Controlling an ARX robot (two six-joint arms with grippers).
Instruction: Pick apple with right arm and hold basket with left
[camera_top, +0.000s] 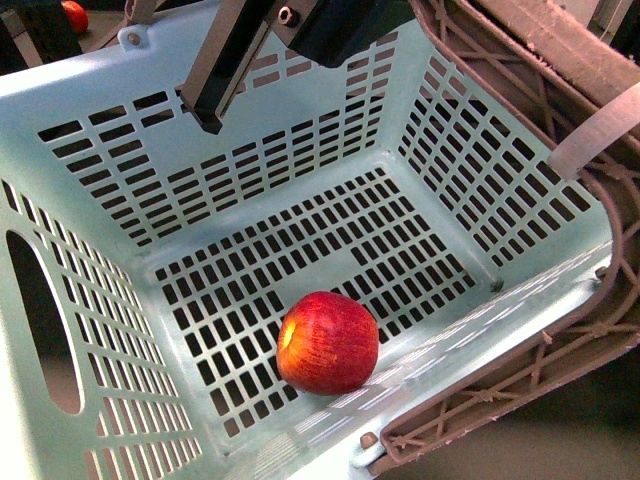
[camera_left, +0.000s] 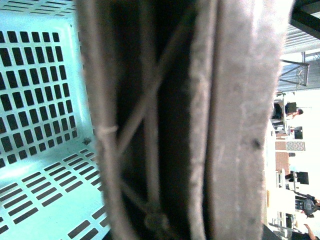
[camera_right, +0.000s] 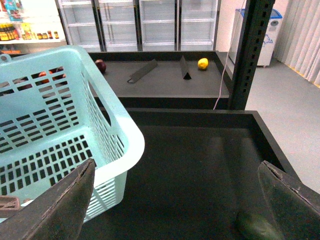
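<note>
Now, inside the basket (camera_top: 90, 110): the apple (camera_top: 328, 343), resting on the slotted floor, close against the near wall and nearer the side with the oval hand cut-out than the handle side. Round, so no long axis to line up with; yellowish stem patch turned toward the cut-out wall. Nothing else on that floor, and free room around the fruit except at the near wall. Right gripper (camera_right: 176, 165) spread wide and empty, outside the basket, above a dark tray (camera_right: 200, 145), with the basket's rounded corner just beside one finger (camera_right: 60, 205). No apple visible from that wrist, so probably a reach over the rim and then down. Left wrist view filled by the brown handle (camera_left: 235, 125), very close to the lens; left gripper itself out of sight there, so impossible to tell whether clamped on it. Farther off, on a dark shelf, a lemon (camera_right: 202, 63) and small dark red fruits (camera_right: 100, 65).
</note>
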